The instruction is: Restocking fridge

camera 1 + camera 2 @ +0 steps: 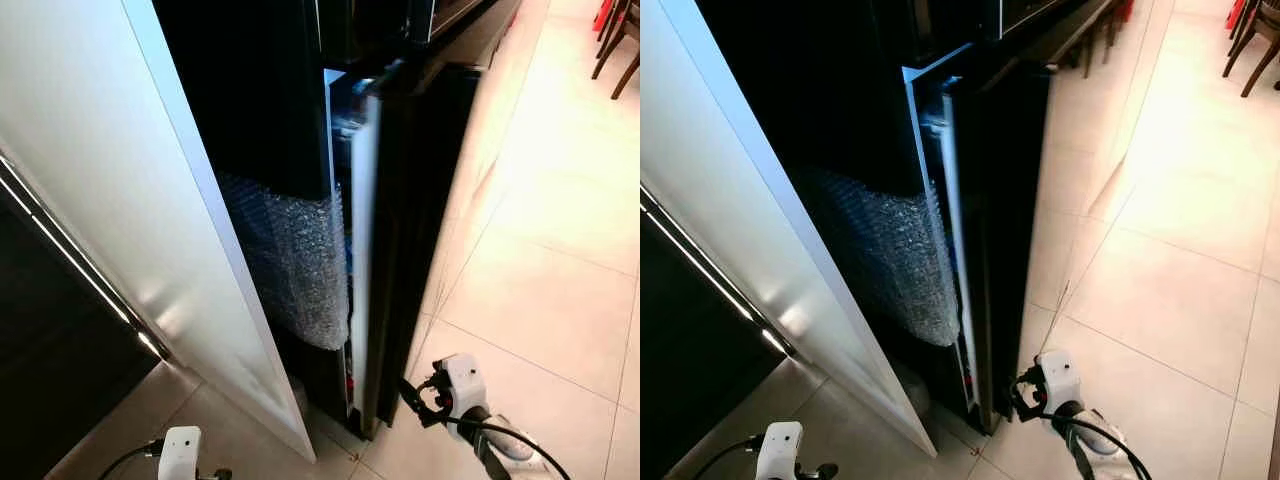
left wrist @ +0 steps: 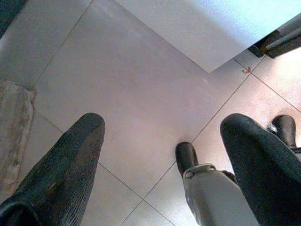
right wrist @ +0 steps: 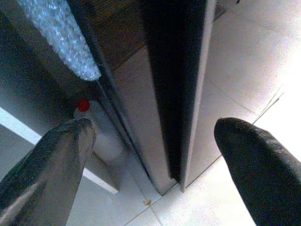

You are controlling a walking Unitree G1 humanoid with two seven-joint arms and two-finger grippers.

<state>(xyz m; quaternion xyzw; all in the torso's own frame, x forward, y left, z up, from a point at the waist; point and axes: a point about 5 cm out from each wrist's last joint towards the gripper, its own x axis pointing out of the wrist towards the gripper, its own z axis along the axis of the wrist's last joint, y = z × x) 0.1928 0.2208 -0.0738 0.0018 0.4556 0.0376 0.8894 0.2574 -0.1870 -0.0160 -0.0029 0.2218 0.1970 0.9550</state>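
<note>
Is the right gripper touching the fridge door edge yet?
Apart. The right wrist view shows the right gripper open, its fingers either side of the fridge door edge with floor visible between.

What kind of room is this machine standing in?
Most likely a home kitchen or the dining area beside it. A tall black fridge stands with its door slightly ajar, the floor is pale glossy tile, and dark wooden chair legs show in the far corner.

A pale tiled floor (image 1: 560, 300) carries the black fridge (image 1: 400, 250) at the centre, a white bottle with a red cap (image 3: 101, 132) by its near bottom corner, and wooden chair legs (image 1: 620, 45) far right.
</note>
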